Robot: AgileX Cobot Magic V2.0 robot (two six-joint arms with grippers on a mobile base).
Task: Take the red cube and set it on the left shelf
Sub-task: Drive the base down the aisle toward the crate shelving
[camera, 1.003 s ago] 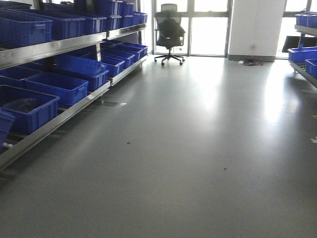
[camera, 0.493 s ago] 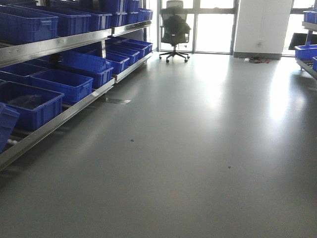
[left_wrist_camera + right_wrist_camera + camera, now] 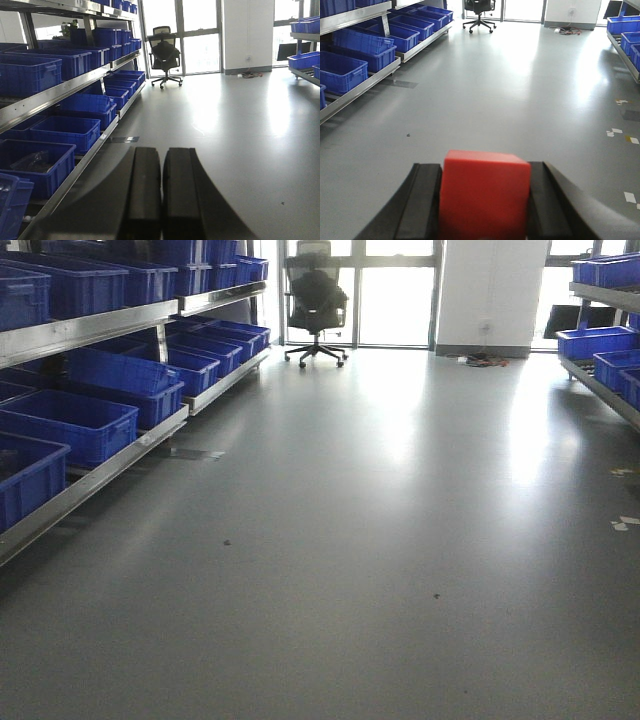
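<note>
The red cube (image 3: 485, 195) fills the bottom of the right wrist view, clamped between the two black fingers of my right gripper (image 3: 485, 172), which is shut on it above the grey floor. My left gripper (image 3: 162, 155) is shut with its two black fingers pressed together and nothing between them. The left shelf (image 3: 110, 320) runs along the left wall, a steel rack carrying blue crates (image 3: 70, 425) on three levels. The same shelf (image 3: 60, 90) lines the left side of the left wrist view and, farther off, the shelf (image 3: 365, 75) shows at the upper left of the right wrist view. Neither gripper shows in the front view.
A black office chair (image 3: 315, 300) stands by the far windows. Another rack with blue crates (image 3: 600, 350) lines the right wall. A white pillar (image 3: 485, 290) rises at the back. Bits of tape (image 3: 617, 132) lie on the grey floor at right.
The front view has swung right: the left shelf has slid toward the left edge, and the right rack has come further into view.
</note>
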